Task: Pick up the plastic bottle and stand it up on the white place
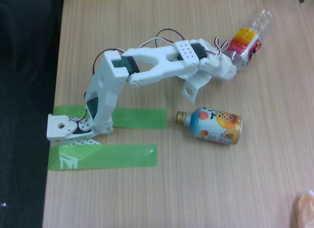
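Wooden table (196, 188); hand (234, 66) gripping tilted plastic bottle (250, 39), cap end pointing away from hand.

Fixed view. Arm base (68, 127) at lower left of frame, near table's (196, 188) left edge, sitting over two tape strips (103, 156) (one behind base, one in front, both running rightward). Arm reaches toward upper right. Gripper (230, 66) right of centre, upper part of frame, at label end of plastic bottle (249, 39). Bottle tilted, other end pointing to upper right corner. Can-bottle (213, 125) lies on its side on table below gripper, centre-right, neck toward left, well apart from plastic bottle.
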Action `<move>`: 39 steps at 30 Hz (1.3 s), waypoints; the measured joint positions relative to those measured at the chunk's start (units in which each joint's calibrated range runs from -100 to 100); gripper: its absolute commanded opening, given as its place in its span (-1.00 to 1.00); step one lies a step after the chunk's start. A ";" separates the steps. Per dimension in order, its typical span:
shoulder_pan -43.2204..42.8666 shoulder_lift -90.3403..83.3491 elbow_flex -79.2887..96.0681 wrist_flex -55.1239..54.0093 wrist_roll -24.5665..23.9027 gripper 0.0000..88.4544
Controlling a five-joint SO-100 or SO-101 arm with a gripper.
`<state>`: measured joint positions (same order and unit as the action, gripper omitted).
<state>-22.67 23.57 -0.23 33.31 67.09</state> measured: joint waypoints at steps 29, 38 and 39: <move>0.07 2.61 -2.53 0.00 0.00 -0.29; 0.07 2.78 -2.53 0.00 0.00 -0.29; 0.07 2.78 -2.53 0.00 0.00 -0.29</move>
<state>-22.60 26.35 -2.76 33.31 67.09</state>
